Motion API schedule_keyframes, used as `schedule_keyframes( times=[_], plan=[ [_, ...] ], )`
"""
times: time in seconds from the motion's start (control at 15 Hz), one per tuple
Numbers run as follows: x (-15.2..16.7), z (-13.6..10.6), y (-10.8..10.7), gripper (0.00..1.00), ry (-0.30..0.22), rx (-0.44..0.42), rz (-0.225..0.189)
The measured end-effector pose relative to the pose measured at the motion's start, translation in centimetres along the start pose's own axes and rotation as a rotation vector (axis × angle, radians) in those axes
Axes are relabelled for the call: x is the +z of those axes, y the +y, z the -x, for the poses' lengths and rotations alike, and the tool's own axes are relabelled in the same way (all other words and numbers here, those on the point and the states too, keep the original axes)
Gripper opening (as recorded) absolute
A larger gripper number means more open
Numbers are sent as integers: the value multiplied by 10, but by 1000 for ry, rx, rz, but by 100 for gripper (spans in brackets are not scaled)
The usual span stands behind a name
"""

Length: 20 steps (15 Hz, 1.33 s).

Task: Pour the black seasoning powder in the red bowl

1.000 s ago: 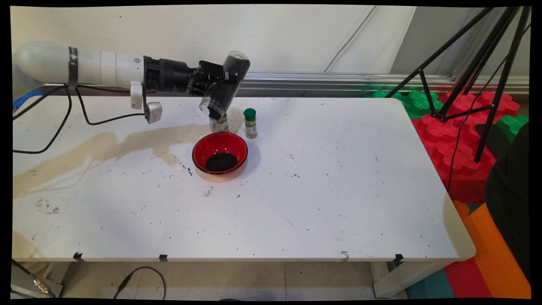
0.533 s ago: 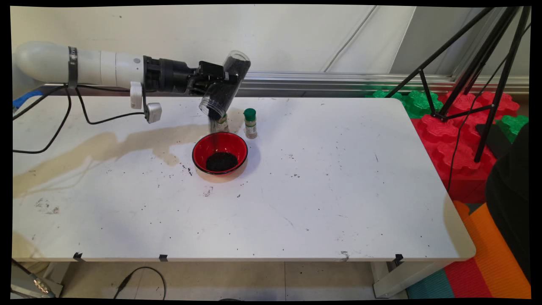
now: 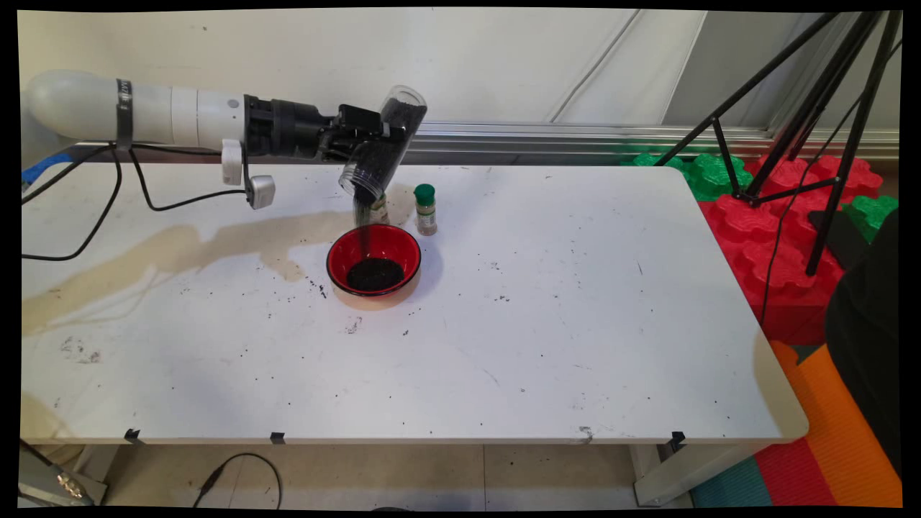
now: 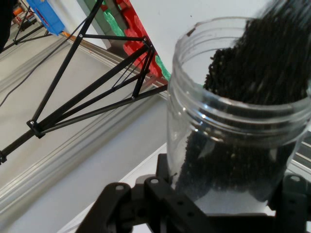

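From my remote station, the white arm (image 3: 144,115) reaches in level from the left above the white table (image 3: 504,345), black cables (image 3: 86,208) drooping beneath it. Its gripper (image 3: 363,137) is clamped around a clear jar (image 3: 381,144) of dark granules, tilted mouth-down over the red bowl (image 3: 373,260), a thin dark stream falling into the heap already there. Just behind the bowl a small bottle (image 3: 377,208) stands half hidden by the jar's mouth and the stream; a green-capped spice bottle (image 3: 425,208) stands beside it. Black grains are scattered on the table around the bowl. Far right, a black tripod (image 3: 806,129) stands over red and green foam blocks (image 3: 777,237). Only my hand view shows the jar (image 4: 238,121) close: threaded rim, granules sliding toward the mouth, the tripod (image 4: 92,82) behind.
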Motion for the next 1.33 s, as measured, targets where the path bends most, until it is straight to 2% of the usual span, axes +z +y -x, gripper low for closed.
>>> schedule_keyframes(
  times=[1.33],
  plan=[
    [1,0,0,0,2,20,-1]
  ],
)
